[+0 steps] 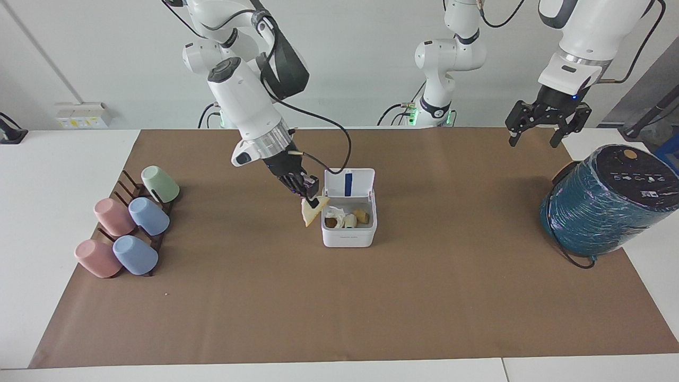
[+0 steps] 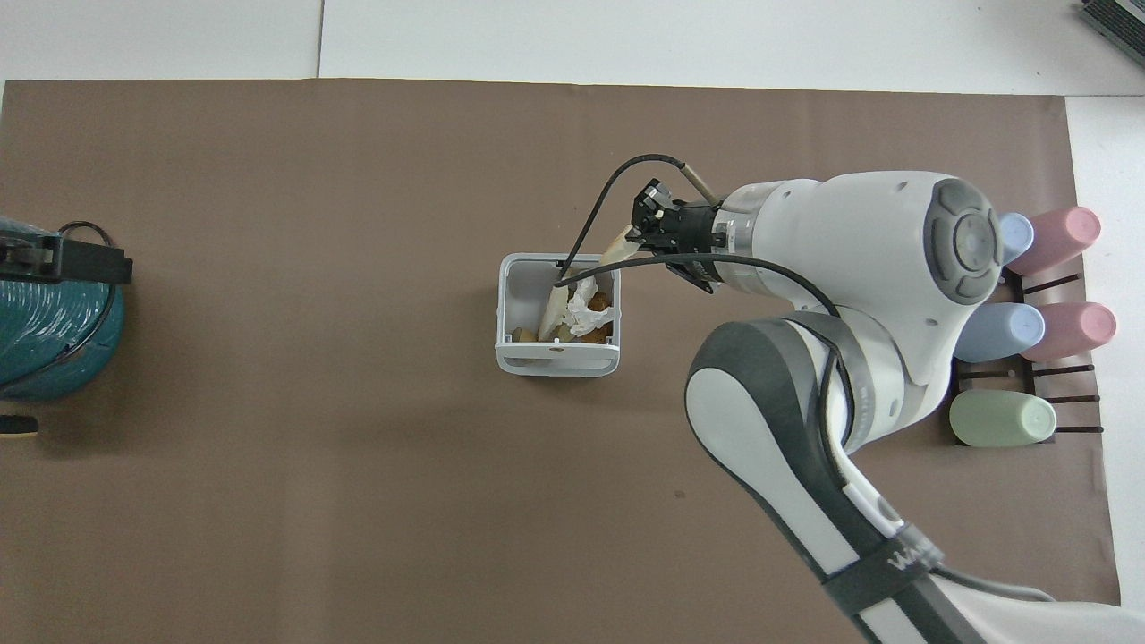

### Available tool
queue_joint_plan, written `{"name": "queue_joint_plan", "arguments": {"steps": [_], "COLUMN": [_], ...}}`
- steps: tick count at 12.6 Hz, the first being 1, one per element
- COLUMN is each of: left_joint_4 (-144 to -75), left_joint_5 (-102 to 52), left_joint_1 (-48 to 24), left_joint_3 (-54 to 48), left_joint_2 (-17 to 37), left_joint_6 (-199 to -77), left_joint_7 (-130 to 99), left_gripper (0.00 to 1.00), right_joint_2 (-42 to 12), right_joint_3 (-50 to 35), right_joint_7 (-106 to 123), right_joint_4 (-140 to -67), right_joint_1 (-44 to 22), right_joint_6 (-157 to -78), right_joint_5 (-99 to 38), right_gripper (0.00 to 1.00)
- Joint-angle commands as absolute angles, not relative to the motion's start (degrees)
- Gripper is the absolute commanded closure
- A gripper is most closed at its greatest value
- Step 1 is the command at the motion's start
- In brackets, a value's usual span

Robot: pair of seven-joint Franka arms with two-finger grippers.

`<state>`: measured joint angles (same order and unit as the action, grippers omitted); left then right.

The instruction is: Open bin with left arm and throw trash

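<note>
The white bin (image 1: 349, 239) stands mid-table with its lid (image 1: 348, 183) upright; it also shows in the overhead view (image 2: 503, 304). Inside lie a tissue wad (image 1: 335, 214) (image 2: 586, 300), a bread piece (image 1: 362, 216) and a brown scrap. My right gripper (image 1: 310, 200) (image 2: 640, 234) is shut on a pale-yellow triangular bread piece (image 1: 313, 212) (image 2: 617, 250), held in the air at the bin's rim on the right arm's side. My left gripper (image 1: 533, 139) (image 2: 89, 262) is open and empty, raised over the teal cylinder's end of the table.
A big teal-wrapped cylinder (image 1: 604, 201) (image 2: 45, 340) stands at the left arm's end. A rack of several pastel cups (image 1: 130, 223) (image 2: 1020, 322) lies at the right arm's end. A brown mat (image 1: 339, 307) covers the table.
</note>
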<state>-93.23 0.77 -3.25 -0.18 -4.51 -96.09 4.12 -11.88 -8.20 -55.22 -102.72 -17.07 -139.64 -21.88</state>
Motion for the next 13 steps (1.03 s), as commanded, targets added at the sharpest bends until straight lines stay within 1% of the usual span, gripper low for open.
{"name": "queue_joint_plan", "arguments": {"steps": [1,2,4,5,6,7,8,13], "left_joint_4": [-89.4,-86.9,-86.1,-86.4,-86.4,-86.6,-87.1,-88.4], "left_joint_5": [2.5,2.5,2.5,2.3,2.3,2.3,2.4,2.3], "left_joint_1": [-2.8,-2.8,-2.9,-2.8,-2.8,-2.8,-2.8,-2.8], "left_joint_3": [-0.6,-0.6,-0.6,-0.6,-0.6,-0.6,-0.6,-0.6], "left_joint_2": [-3.7,-3.1,-2.5,-2.6,-2.8,-3.2,-3.6,-4.2], "left_joint_6": [-92.6,-91.5,-88.8,-87.8,-85.9,-84.3,-83.9,-84.3], "left_joint_7": [4.7,4.9,4.9,4.8,4.8,4.8,4.8,4.9], "left_gripper": [0.00,0.00,0.00,0.00,0.00,0.00,0.00,0.00], "right_joint_2": [-16.0,-16.1,-16.0,-16.0,-15.6,-15.5,-15.6,-15.6], "right_joint_3": [-8.5,-8.5,-8.5,-8.5,-8.5,-8.5,-8.5,-8.4], "right_joint_7": [-59.1,-60.2,-62.7,-63.2,-63.3,-63.3,-63.3,-62.9], "right_joint_4": [-101.7,-102.0,-103.6,-104.4,-105.5,-106.0,-105.9,-105.1], "right_joint_1": [-20.5,-21.6,-23.3,-24.0,-24.5,-24.4,-24.3,-23.8], "right_joint_6": [-143.2,-142.8,-142.6,-142.6,-142.6,-142.6,-142.8,-142.8], "right_joint_5": [-23.4,-23.4,-23.4,-23.4,-23.4,-23.4,-23.4,-22.3], "right_gripper": [1.00,1.00,1.00,0.94,0.78,0.44,0.00,0.00]}}
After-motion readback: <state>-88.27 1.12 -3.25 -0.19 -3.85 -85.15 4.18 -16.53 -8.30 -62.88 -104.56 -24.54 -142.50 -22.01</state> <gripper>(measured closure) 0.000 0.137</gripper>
